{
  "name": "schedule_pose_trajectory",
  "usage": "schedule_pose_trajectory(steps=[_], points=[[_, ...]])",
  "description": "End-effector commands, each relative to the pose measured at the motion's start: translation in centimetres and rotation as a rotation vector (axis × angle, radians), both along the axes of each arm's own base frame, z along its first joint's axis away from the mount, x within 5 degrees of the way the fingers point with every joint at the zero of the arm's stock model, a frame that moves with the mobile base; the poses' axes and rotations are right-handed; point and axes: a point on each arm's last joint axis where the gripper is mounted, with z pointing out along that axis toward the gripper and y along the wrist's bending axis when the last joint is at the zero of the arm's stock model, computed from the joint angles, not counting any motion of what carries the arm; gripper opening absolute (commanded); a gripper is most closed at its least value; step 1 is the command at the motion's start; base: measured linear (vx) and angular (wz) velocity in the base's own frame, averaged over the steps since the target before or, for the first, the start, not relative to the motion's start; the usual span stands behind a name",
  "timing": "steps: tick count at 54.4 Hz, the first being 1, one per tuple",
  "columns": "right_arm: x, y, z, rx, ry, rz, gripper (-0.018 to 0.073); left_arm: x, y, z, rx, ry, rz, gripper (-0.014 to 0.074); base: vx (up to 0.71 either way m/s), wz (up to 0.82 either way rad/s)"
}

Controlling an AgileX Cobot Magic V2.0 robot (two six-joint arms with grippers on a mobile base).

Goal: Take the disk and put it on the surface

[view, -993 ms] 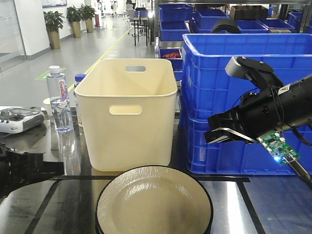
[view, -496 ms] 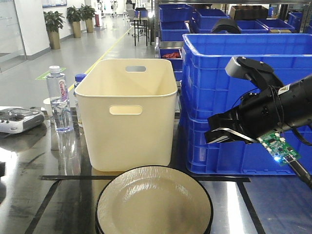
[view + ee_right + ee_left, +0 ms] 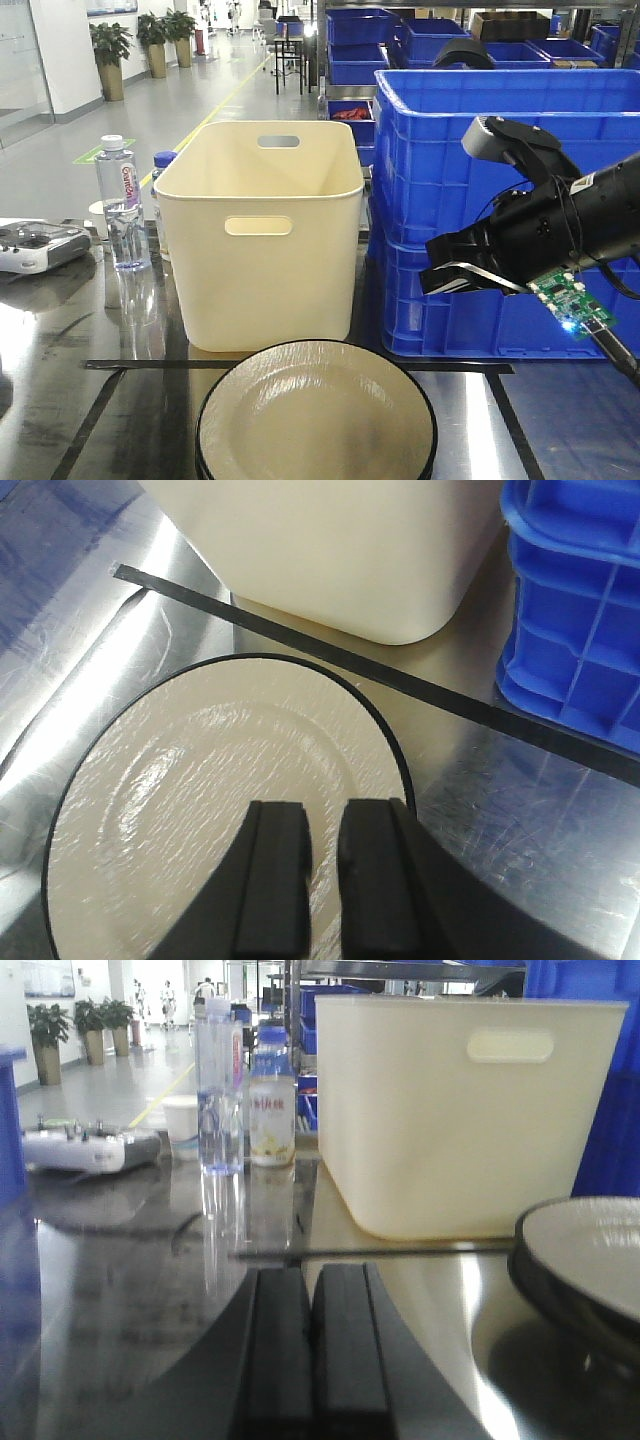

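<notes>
Right claw (image 3: 303,865) is hovering over the disk (image 3: 225,790), jaws barely parted, grasping nothing, left claw (image 3: 312,1335) clenched empty: glossy rim, slip risk onto the counter (image 3: 520,810).

Cream disk (image 3: 316,415) — black rim; blue crates (image 3: 470,130).

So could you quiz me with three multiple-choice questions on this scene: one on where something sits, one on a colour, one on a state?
1. Where is the plate?
A) in front of the cream bin
B) inside it
C) on the blue crates

2. The plate's rim is:
A) red
B) black
C) white

3. The right gripper is:
A) clamped on the plate
B) empty, above the plate
C) inside the bin

Answers: 1 A, it lies on the tabletop before the bin. 2 B, a dark edge rings it. 3 B, its jaws hang apart over it.
</notes>
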Motion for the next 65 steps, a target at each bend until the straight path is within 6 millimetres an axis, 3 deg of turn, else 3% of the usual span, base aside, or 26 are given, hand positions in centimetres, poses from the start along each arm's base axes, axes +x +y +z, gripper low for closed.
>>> schedule_pose_trajectory(steps=[1, 7, 12, 29, 65], points=[[-0.9, -0.2, 2.8, 0.054, -0.114, -0.017, 0.0190, -0.5, 0.1, -0.5, -0.037, -0.090, -0.001, -0.0009, 0.00, 0.00], [-0.9, -0.2, 2.8, 0.054, -0.114, -0.017, 0.0190, -1.1, 0.1, -3.2, -0.043, -0.070, -0.004, -0.0009, 0.00, 0.00], [-0.9, -0.2, 2.8, 0.054, -0.114, -0.017, 0.0190, -1.3, 0.1, -4.1, -0.032, -0.021, -0.008, -0.0009, 0.00, 0.00], [-0.9, -0.2, 2.8, 0.054, -0.114, -0.017, 0.0190, -2.3, 0.5, -4.0, -0.007, -0.082, 0.047, -0.0009, 0.00, 0.00], [-1.0, -0.2, 2.8, 0.053, -0.112, -0.016, 0.0191, -2.3, 0.5, -3.9, -0.007, -0.087, 0.061, -0.0007, 0.00, 0.00]])
